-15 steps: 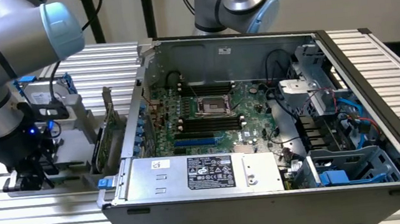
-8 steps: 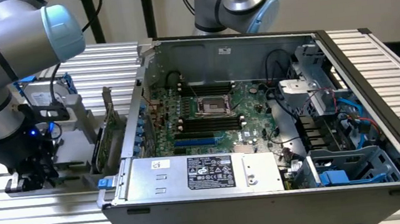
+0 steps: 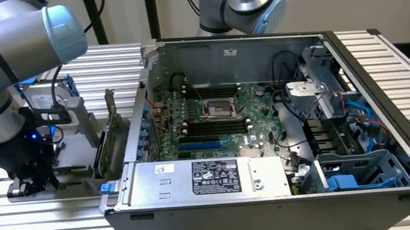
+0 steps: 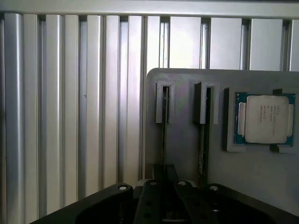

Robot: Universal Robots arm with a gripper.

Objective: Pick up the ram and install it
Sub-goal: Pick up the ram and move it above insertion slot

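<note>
Gripper [image 3: 28, 188], grip state indeterminable: low over holder [image 4: 187, 140], nine o'clock of case [image 3: 276, 210], aligned with edge-on ram [image 4: 163, 144]. Memory slots [image 3: 214, 126] apparently empty; pickup and installation outstanding.

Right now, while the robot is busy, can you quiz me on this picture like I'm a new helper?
1. True or false: the computer case is open, so its motherboard shows.
2. Where is the gripper? A) inside the case. B) at the grey holder outside the case, on the exterior view's left. C) on a keyboard.
3. Fill in: the square silver part sitting in the holder's recess is a processor ____.

Key: 1 true; 2 B; 3 chip.
</note>
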